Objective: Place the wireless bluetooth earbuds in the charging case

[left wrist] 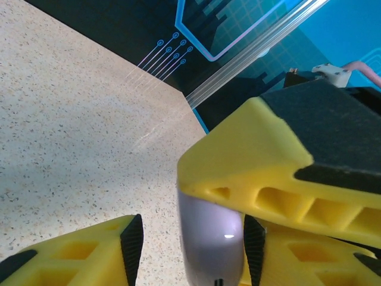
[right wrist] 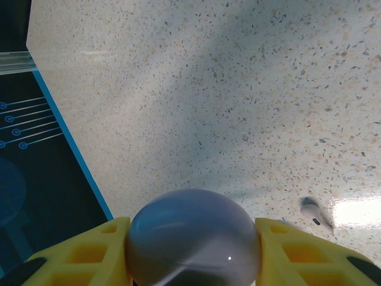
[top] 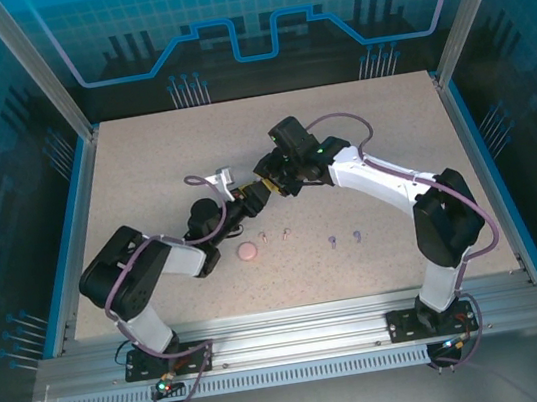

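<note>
Overhead view of a speckled table (top: pixel 144 179) where both arms reach in and meet just behind the centre. The right gripper (top: pixel 268 187) is clamped on the purple charging case (right wrist: pixel 193 235), a smooth rounded shell pressed between its two yellow fingers, lifted above the tabletop. The left gripper (top: pixel 249 204) faces it from the other side. In the left wrist view its jaws stand apart around the same case: one black pad (left wrist: pixel 253 238) sits against the shell, the other pad (left wrist: pixel 132 238) shows a gap of bare table between it and the case.

None of the buds are in a case. The two purple earbuds (top: pixel 344 239) lie side by side on the table in front of the right arm, well apart from the held case. The two pink earbuds (top: pixel 273 233) lie near the middle, just beside the closed pink charging case (top: pixel 247 252). A single small bud (right wrist: pixel 315 215) shows on the table below the right gripper; its colour is too washed out to tell.

You appear to be at an early step: handing the purple case over from the right gripper to the left gripper. Next you need the left jaws to seat squarely on one half of the shell, without twisting it out of the right gripper's hold, so the right gripper can let go before any bud is picked up
</note>
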